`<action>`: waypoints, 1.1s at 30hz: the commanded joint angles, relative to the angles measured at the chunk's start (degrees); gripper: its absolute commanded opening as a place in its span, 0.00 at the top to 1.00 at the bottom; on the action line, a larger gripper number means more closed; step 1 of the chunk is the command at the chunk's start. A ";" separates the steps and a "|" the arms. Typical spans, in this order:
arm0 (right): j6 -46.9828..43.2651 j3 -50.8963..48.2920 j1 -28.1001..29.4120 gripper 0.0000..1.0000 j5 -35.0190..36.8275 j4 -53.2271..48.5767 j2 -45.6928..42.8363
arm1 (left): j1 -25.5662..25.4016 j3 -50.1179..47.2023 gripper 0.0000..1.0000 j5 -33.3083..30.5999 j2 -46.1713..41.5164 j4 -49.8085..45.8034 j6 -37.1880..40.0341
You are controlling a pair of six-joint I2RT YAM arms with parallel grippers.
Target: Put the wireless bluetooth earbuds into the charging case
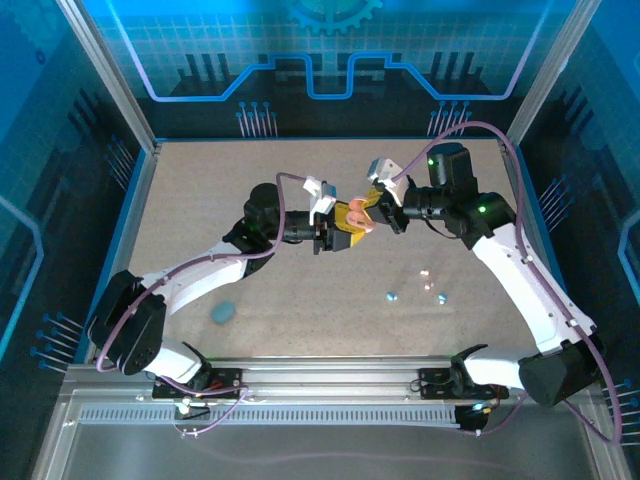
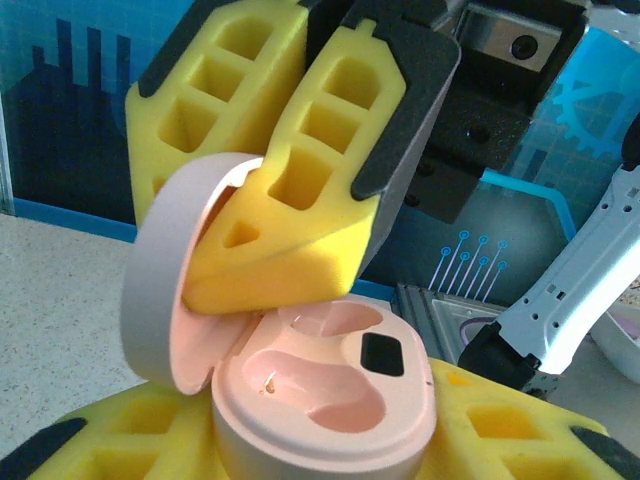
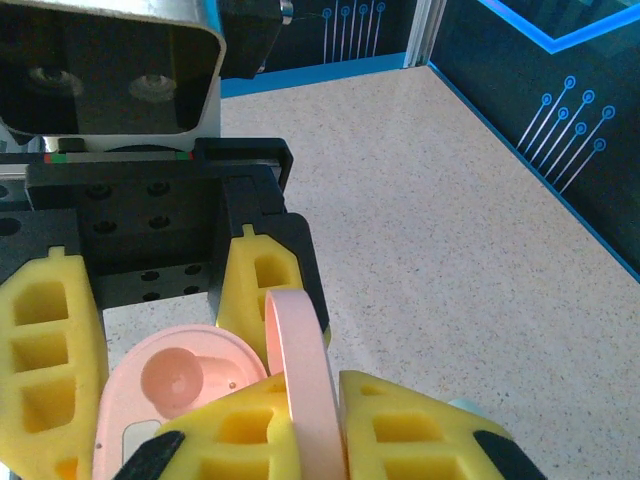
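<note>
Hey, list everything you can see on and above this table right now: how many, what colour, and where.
pink charging case: one, pale pink, open with both wells empty, held up over the table's middle
lid: one, pale pink, hinged up from that case
earbuds: four, pale blue, whitish and pinkish, loose on the table right of centre
second case: one, blue-green, on the table near the left arm
table: one, speckled beige
left tool: one, yellow foam fingers, closed on the pink case's base
right tool: one, yellow foam fingers, pinching the lid
arms: two, white and black, left and right
</note>
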 commanded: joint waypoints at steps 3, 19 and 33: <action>3.56 0.23 0.55 0.78 2.62 1.86 -1.74 | 0.12 0.95 0.62 -0.34 -0.49 -0.23 2.35; 40.08 5.45 -12.07 0.53 0.20 -0.28 -4.45 | 0.18 -6.20 0.66 -13.46 -4.27 5.61 6.99; 60.06 -13.59 -29.28 0.59 0.50 -10.85 -3.88 | 0.15 -8.02 0.65 -15.72 -5.85 7.42 7.08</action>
